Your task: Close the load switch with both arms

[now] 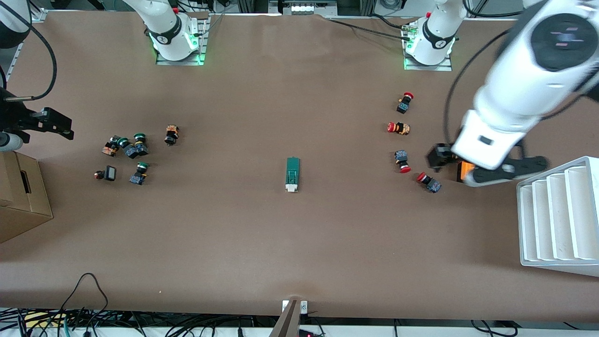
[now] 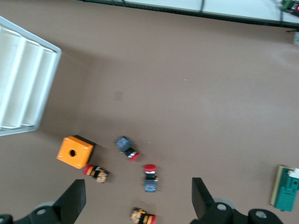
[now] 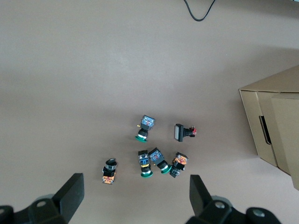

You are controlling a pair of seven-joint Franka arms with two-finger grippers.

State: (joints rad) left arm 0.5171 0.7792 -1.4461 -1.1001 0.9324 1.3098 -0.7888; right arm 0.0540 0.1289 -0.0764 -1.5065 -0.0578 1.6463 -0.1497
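The load switch (image 1: 292, 174) is a narrow dark-green block with a white end. It lies flat at the table's middle, white end toward the front camera, and shows at the edge of the left wrist view (image 2: 286, 189). My left gripper (image 1: 472, 174) hangs open and empty over the red buttons near the left arm's end (image 2: 138, 203). My right gripper (image 1: 56, 125) hangs open and empty over the right arm's end, above the green buttons (image 3: 135, 196). Both are well away from the switch.
Several red-capped buttons (image 1: 402, 161) and an orange box (image 2: 74, 151) lie under the left gripper. A white ribbed tray (image 1: 557, 220) stands beside them. Several green-capped buttons (image 1: 131, 147) and a cardboard box (image 1: 18, 196) are at the right arm's end.
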